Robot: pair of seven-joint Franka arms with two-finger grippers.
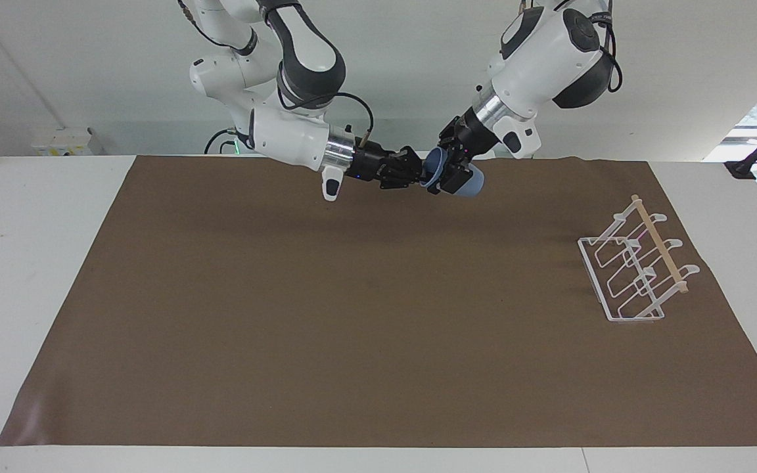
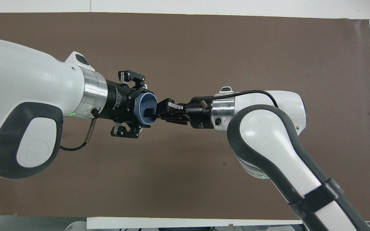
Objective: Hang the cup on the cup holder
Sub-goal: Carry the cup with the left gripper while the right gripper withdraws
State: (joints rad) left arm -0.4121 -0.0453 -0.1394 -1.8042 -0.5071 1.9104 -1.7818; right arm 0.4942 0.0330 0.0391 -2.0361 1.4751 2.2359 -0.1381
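Note:
The light-blue cup point(image 1: 470, 186) is held on its side in the air over the middle of the mat; it also shows in the overhead view point(image 2: 141, 103). My right gripper point(image 1: 420, 175) point(image 2: 152, 112) is shut on the cup's rim, with one finger inside its mouth. My left gripper point(image 1: 449, 172) point(image 2: 136, 106) reaches over the cup's body from its base end, its fingers point(image 2: 133, 77) closed on it from either side. The white wire cup holder point(image 1: 635, 269) stands on the mat toward the left arm's end of the table; the overhead view does not show it.
A brown mat point(image 1: 352, 295) covers most of the white table point(image 1: 30, 263). The two arms meet above the middle of the mat. A small white box point(image 1: 66, 141) sits off the mat at the right arm's end.

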